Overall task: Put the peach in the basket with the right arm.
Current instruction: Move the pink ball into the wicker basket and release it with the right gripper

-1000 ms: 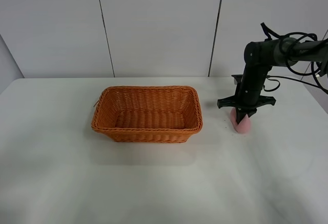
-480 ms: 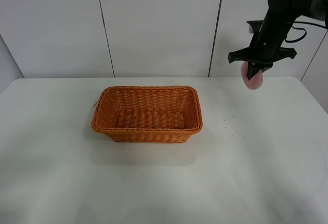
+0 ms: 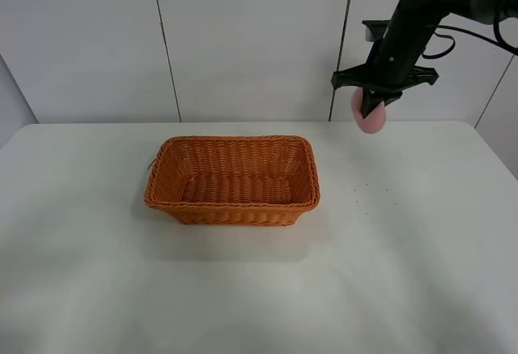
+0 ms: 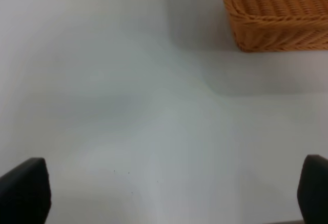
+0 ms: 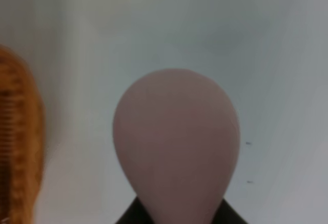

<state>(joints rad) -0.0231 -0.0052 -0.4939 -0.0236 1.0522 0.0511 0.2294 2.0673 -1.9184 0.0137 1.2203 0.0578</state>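
Pink peach [image 3: 372,121] hung high above and beyond the basket's [image 3: 232,180] right end, clamped in the right gripper [image 3: 375,106]. We judged it light, matte, perhaps soft; grip across its middle.

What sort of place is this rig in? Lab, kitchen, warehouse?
Probably a robotics lab bench: a plain white table, white wall panels, and little else besides a wicker basket and the peach held in the air by the right gripper.

Lab setup — white table [image 3: 243,289]; plain panelled wall [image 3: 243,38]
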